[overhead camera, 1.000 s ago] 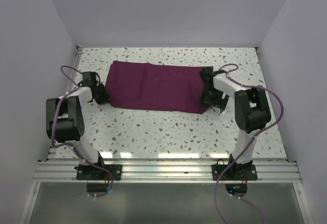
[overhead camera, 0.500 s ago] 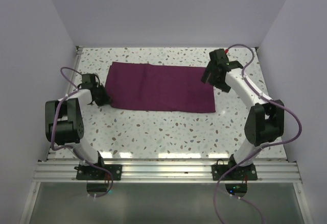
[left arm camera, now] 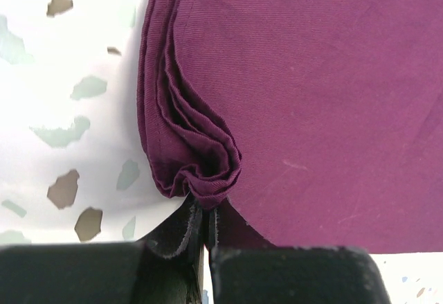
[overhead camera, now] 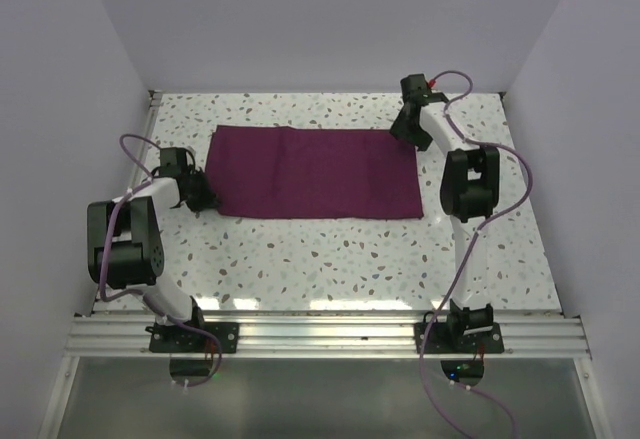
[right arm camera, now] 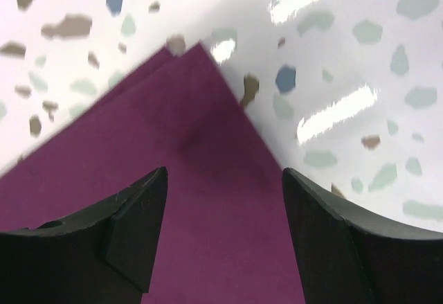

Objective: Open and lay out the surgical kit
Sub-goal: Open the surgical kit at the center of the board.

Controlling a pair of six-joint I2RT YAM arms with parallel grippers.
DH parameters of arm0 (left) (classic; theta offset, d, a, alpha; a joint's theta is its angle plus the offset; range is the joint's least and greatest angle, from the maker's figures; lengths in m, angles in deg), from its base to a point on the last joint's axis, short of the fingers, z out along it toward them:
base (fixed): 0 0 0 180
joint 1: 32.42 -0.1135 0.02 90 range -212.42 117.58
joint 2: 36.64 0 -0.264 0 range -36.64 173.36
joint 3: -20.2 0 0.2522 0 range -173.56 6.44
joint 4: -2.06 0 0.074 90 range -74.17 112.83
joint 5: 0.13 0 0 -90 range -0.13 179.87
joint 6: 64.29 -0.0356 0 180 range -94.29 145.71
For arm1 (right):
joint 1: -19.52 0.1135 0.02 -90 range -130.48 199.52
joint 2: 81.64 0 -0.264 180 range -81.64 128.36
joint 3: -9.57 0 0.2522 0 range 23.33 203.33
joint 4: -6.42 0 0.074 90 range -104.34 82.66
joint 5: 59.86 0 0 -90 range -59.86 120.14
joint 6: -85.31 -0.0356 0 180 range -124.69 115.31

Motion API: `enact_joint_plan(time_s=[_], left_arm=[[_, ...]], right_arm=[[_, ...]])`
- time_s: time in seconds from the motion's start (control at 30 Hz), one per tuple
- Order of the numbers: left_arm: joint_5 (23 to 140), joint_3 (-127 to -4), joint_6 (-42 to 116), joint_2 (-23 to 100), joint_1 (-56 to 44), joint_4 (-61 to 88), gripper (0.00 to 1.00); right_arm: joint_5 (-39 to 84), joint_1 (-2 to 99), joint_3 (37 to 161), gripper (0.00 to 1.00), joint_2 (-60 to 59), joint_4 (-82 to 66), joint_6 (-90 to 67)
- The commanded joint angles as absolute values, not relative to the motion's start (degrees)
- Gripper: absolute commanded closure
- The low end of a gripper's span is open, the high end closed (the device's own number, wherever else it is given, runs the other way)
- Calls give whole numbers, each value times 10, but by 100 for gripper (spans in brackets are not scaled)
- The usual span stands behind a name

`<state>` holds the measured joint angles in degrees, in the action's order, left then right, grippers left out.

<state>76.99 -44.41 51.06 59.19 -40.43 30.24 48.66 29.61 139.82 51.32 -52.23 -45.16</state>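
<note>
The surgical kit shows only as a dark purple cloth (overhead camera: 310, 171), folded into a flat rectangle across the far middle of the table. My left gripper (overhead camera: 203, 197) is at the cloth's near left corner. In the left wrist view it (left arm camera: 205, 210) is shut on a bunched fold of the cloth (left arm camera: 311, 96), with layered edges puckering just above the fingertips. My right gripper (overhead camera: 403, 129) hangs over the far right corner. In the right wrist view it (right arm camera: 223, 173) is open, the flat cloth (right arm camera: 208, 145) lying between its fingers, and the pointed corner (right arm camera: 197, 48) is just beyond them.
The speckled terrazzo table (overhead camera: 330, 259) is boxed in by white walls at the left, right and back. An aluminium rail (overhead camera: 320, 334) with both arm bases runs along the near edge. Purple cables loop off each arm.
My right arm left the cloth's near right corner, rose and swung back to the far right corner. The cloth now lies flat at the right. The left gripper has held its pinch.
</note>
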Motion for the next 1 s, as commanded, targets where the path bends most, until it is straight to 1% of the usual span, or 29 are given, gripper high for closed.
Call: enact_joint_plan(time_s=[0.0,0.1,0.3,0.5,0.6,0.7,0.73,0.8,0.83,0.87,0.93,0.97], left_arm=[[766,-429,489,569,-405,361,100],[771,-427,487,557,-405,369,100],[784,-425,486,551,-404,383,100],[793,-428,489,554,-403,389,100],[798,-431,491,551,-402,394,100],[804,-431,491,549,-402,396,100],[806,-431,492,549,-403,396,100],[806,-430,494,549,-402,395,98],[806,-430,495,553,-402,395,98],[805,-433,497,555,-402,395,98],[803,-434,499,559,-401,393,98],[805,-436,499,559,-399,394,98]], right_arm=[[500,281,1495,30,545,-533,-460],[496,277,1548,30,584,-527,-456],[475,273,1575,30,632,-483,-454],[475,272,1589,36,668,-476,-452],[479,268,1579,45,672,-470,-449],[475,262,1562,62,673,-462,-449],[472,261,1557,73,672,-459,-449],[467,257,1553,81,671,-459,-449],[466,256,1549,88,669,-457,-449],[463,253,1547,91,668,-456,-448],[459,252,1546,100,668,-457,-445],[457,251,1545,100,666,-458,-446]])
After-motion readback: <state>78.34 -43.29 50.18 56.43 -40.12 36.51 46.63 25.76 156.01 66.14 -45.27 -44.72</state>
